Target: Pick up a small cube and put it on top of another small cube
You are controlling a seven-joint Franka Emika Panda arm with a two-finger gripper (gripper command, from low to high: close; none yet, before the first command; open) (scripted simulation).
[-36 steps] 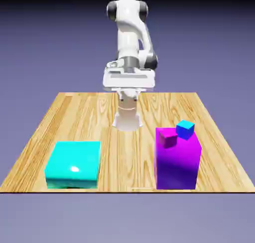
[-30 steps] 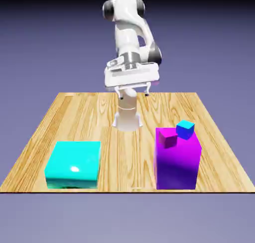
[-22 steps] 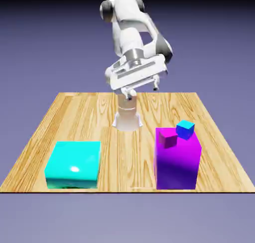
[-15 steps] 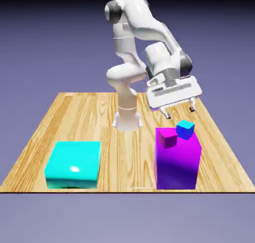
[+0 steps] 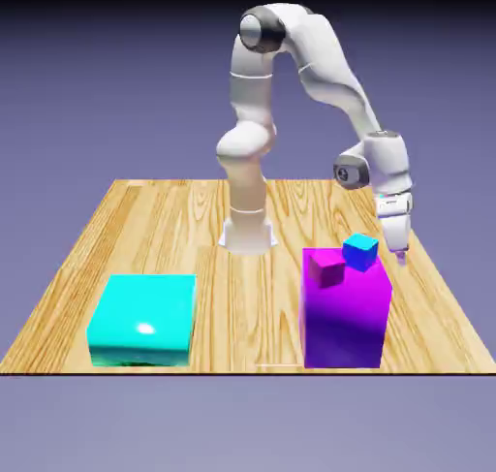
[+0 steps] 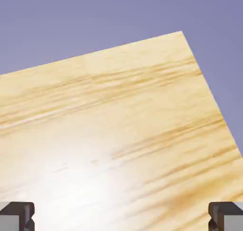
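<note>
Jaws (image 5: 401,258), wide apart and empty: shifted to the exterior view's right of blue cube (image 5: 360,253). Lime-green cube: unseen; its bearing from blue cube cannot be told.

Blue cube (image 5: 360,252): small, lighter cyan top face; rests on top of the purple block (image 5: 346,315), beside the magenta cube (image 5: 326,267), turned at an angle to the block's edges.

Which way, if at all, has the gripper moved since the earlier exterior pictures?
Yes: toward the exterior view's right, now beside the purple block.
</note>
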